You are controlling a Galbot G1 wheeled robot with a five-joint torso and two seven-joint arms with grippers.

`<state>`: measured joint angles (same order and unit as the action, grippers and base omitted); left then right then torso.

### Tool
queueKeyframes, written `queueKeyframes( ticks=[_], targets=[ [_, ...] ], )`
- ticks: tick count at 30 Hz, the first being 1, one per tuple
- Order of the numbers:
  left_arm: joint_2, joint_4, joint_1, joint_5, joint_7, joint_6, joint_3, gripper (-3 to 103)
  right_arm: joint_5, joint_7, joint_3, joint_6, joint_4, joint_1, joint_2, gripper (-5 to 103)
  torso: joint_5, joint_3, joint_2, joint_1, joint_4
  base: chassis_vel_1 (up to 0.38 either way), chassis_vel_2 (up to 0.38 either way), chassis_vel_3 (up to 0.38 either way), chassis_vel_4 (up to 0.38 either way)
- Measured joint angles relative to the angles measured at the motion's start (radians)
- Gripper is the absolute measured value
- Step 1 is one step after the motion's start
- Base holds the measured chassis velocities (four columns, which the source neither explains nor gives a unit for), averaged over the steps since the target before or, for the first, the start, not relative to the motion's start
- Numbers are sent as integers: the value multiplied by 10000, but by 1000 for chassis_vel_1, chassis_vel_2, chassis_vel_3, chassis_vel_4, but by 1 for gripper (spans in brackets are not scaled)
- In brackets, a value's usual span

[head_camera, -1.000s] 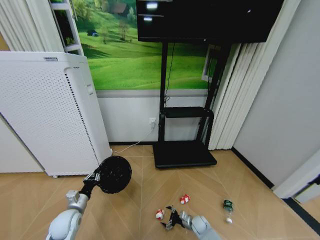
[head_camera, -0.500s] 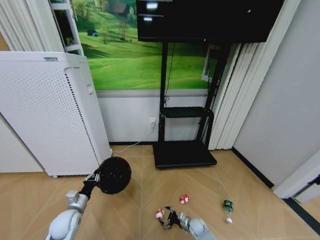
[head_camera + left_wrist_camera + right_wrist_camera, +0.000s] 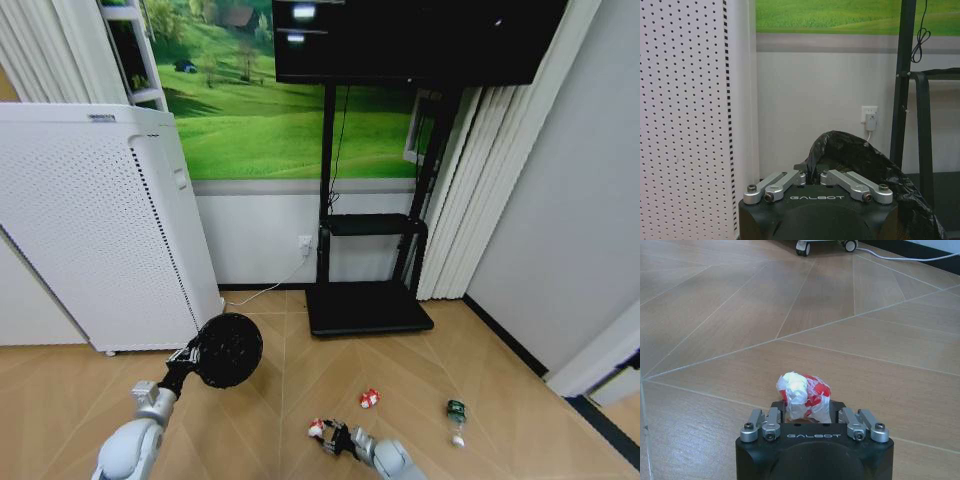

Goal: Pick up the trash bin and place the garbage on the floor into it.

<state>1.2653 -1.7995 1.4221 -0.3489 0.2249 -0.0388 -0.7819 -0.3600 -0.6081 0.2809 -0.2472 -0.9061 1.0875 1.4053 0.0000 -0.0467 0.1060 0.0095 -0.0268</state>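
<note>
Trash bin [image 3: 226,349] is already lifted off the floor [image 3: 480,350], its rim clamped in the left gripper [image 3: 190,355]. Right gripper [image 3: 331,437], low down, closes around one red-and-white scrap [image 3: 803,390]. Another scrap [image 3: 370,398] and the green bottle [image 3: 456,410] lie beyond it.

Matt wood-look floor [image 3: 715,305], crinkled glossy plastic scrap [image 3: 804,392], shiny black bin liner [image 3: 867,162], perforated white purifier panel [image 3: 685,110].

Herringbone wood floor [image 3: 500,350], meadow mural [image 3: 260,110], black TV stand [image 3: 365,290], white purifier [image 3: 90,220].
</note>
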Motion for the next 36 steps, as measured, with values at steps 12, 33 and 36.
queueKeyframes(
  ticks=[12, 33, 36],
  targets=[
    [32, 132, -10, 7, 12, 30, -34, 7, 485, 5, 401, 85, -726, 424, -198, 41, 1, 0, 0, 0, 0, 0, 0, 0, 0],
    [174, 1160, -1861, 90, -931, -254, 2616, 7, 4408, 496, 1902, 2058, -6421, 1010, -645, 40, 3, -1, 0, 1, -4, 0, 0, 0, 0],
    [225, 1516, -2480, 77, -1204, -327, 3402, 7, 4561, 676, 1845, 2259, -6982, 1194, -647, 40, 1, -1, -1, 0, -4, 0, 0, 0, 0]
  ],
)
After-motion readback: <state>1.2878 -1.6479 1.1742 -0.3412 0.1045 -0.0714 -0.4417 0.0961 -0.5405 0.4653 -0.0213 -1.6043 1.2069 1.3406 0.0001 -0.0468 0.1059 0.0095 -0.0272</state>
